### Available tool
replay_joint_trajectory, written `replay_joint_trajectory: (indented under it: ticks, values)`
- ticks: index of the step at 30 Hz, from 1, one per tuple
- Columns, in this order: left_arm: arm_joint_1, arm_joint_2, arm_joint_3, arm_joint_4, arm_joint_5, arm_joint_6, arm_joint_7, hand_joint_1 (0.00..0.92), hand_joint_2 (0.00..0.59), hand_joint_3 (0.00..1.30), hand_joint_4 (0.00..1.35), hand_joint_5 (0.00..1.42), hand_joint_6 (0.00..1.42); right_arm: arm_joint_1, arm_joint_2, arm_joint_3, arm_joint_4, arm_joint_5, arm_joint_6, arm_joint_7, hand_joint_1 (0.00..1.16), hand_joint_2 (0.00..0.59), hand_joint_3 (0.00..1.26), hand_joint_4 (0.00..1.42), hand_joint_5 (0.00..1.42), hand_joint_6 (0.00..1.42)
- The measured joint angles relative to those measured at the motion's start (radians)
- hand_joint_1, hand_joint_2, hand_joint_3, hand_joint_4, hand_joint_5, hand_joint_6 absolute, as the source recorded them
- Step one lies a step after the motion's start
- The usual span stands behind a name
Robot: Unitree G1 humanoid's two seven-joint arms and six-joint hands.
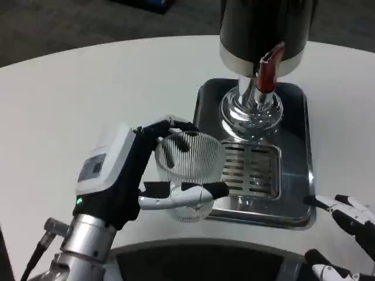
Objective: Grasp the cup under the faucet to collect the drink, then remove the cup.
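A clear ribbed cup [190, 170] hangs in the air above the left edge of the steel drip tray [293, 146], held by my left hand [126, 175], whose fingers wrap around its near and far sides. The dispenser [263, 35] rises at the back of the tray, with its red-handled faucet [268, 70] above the chrome base [252, 111]. The cup is to the left and nearer than the faucet, not beneath it. My right hand [348, 228] sits at the lower right, near the tray's front corner, fingers spread and holding nothing.
A slotted grate [252, 170] lies in the tray just right of the cup. White table [88, 93] stretches to the left and behind. Dark floor shows beyond the table's far edge.
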Motion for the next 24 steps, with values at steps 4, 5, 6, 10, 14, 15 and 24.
replay_joint_trajectory:
  ticks: [4,5,6,10,14,15,24]
  values:
    - [-0.089,-0.004,-0.030,0.088,0.034,0.002,0.044,0.717,0.000,0.93,1.07,1.22,1.42,0.011,-0.003,-0.033,0.000,0.030,-0.004,0.000,0.48,0.450,0.13,0.11,0.03,0.00]
    - [-0.113,-0.007,-0.036,0.111,0.036,0.002,0.051,0.717,0.000,0.93,1.07,1.22,1.42,0.013,-0.004,-0.043,-0.001,0.035,-0.004,0.000,0.48,0.450,0.13,0.11,0.03,0.00]
    - [-0.120,-0.008,-0.039,0.118,0.036,0.002,0.055,0.717,0.000,0.93,1.07,1.22,1.42,0.014,-0.005,-0.049,-0.001,0.038,-0.004,0.000,0.48,0.450,0.13,0.11,0.03,0.00]
    - [-0.186,-0.010,-0.068,0.196,0.040,0.001,0.077,0.717,0.000,0.93,1.07,1.22,1.42,0.030,-0.008,-0.074,-0.011,0.054,-0.004,0.000,0.48,0.450,0.14,0.12,0.03,0.00]
    - [-0.244,-0.010,-0.088,0.266,0.047,0.001,0.096,0.717,0.000,0.93,1.06,1.22,1.42,0.046,-0.009,-0.103,-0.028,0.074,-0.004,0.000,0.48,0.450,0.14,0.12,0.04,0.00]
    - [-0.255,-0.009,-0.092,0.278,0.054,0.001,0.099,0.717,0.000,0.93,1.06,1.22,1.42,0.049,-0.010,-0.105,-0.031,0.077,-0.005,0.000,0.48,0.450,0.14,0.12,0.04,0.00]
    - [-0.357,-0.025,-0.144,0.438,0.074,0.001,0.145,0.717,0.000,0.93,1.06,1.22,1.42,0.073,-0.013,-0.156,-0.034,0.115,-0.017,0.000,0.48,0.450,0.15,0.12,0.05,0.00]
